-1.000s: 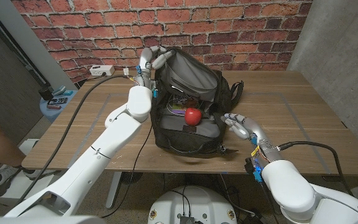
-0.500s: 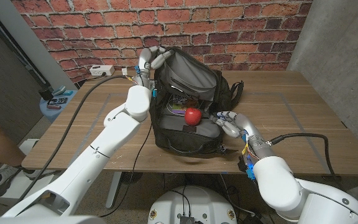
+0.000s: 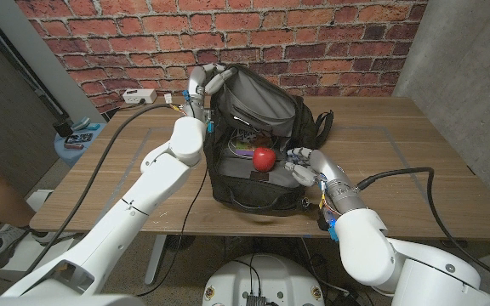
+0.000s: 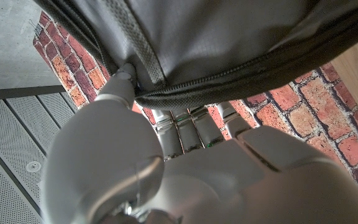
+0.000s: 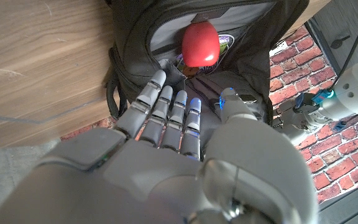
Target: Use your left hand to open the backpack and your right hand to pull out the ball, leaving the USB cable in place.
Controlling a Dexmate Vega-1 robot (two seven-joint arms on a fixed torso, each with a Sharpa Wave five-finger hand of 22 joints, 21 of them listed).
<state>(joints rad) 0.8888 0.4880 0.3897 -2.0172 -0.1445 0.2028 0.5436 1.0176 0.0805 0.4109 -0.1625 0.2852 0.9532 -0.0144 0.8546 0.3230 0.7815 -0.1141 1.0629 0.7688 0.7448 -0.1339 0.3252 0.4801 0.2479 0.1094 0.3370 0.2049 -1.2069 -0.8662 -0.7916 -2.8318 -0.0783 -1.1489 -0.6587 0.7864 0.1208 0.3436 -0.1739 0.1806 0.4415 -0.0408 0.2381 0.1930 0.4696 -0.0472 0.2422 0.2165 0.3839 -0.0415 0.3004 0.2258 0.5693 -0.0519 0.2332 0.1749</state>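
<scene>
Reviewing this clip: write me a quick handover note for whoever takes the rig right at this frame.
Left hand: grips the top edge of the black backpack and holds its flap up.
Right hand: holds nothing, fingers apart, at the backpack's opening, pointed at the red ball.
The ball sits inside the open compartment, untouched. Something pale lies behind it; I cannot tell whether that is the USB cable.
Done: backpack is open.
Left: reach in with the right hand, take only the ball, lift it out and leave the rest of the contents where they are.
</scene>
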